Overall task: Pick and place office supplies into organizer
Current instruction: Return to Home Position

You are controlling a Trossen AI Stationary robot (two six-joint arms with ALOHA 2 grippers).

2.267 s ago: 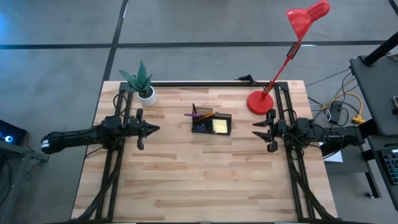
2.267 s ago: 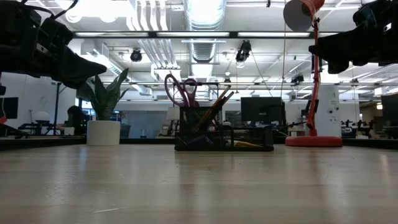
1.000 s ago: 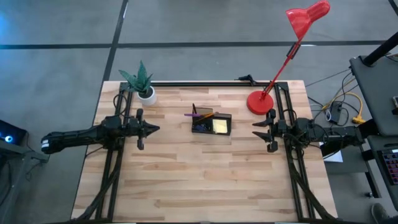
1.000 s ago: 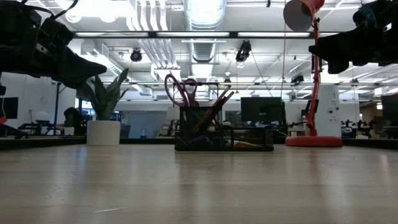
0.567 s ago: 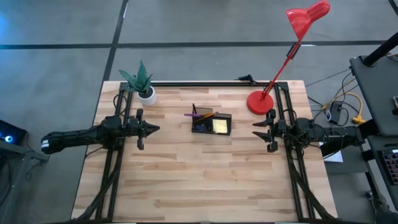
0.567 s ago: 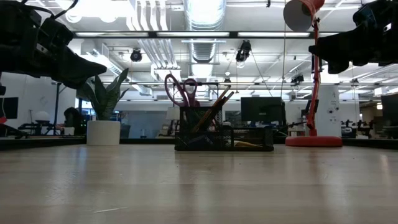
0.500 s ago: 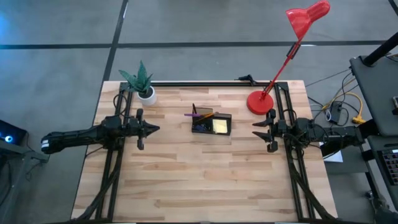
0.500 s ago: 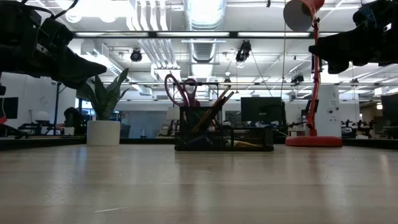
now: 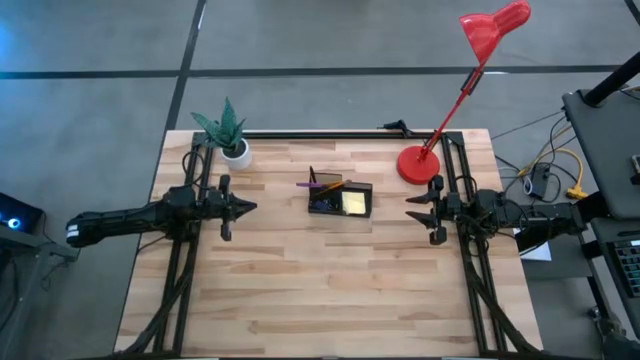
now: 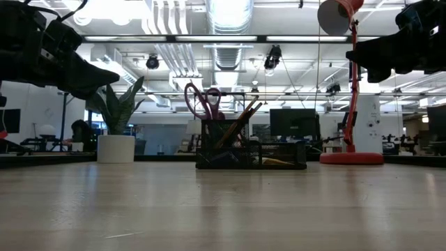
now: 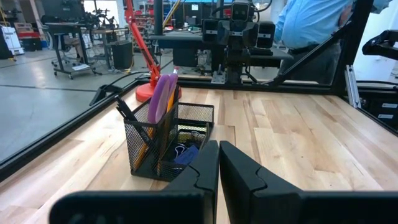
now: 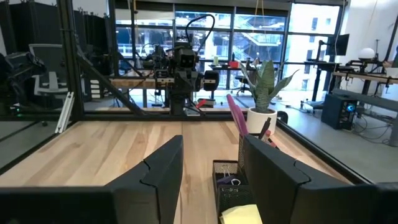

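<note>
The black mesh organizer [image 9: 340,198] stands on the table's middle, toward the far side, between both arms. Its taller part holds purple-handled scissors [image 10: 202,101], orange pencils [image 10: 240,118] and dark pens standing upright. A yellow sticky-note pad [image 9: 353,203] lies in its low part, with small blue pieces [image 11: 186,152] beside it. My left gripper [image 9: 250,207] hovers shut to the organizer's left, pointing at it. My right gripper [image 9: 410,210] hovers open to its right. In the wrist views, the left gripper [image 11: 219,149] is shut and the right gripper [image 12: 211,149] is open.
A potted green plant [image 9: 228,135] stands at the far left corner. The red lamp's round base [image 9: 418,164] sits far right, just beyond my right gripper, its head [image 9: 495,28] reaching past the far edge. A person [image 11: 311,22] stands off the table's right side. Bare wood lies along the near side.
</note>
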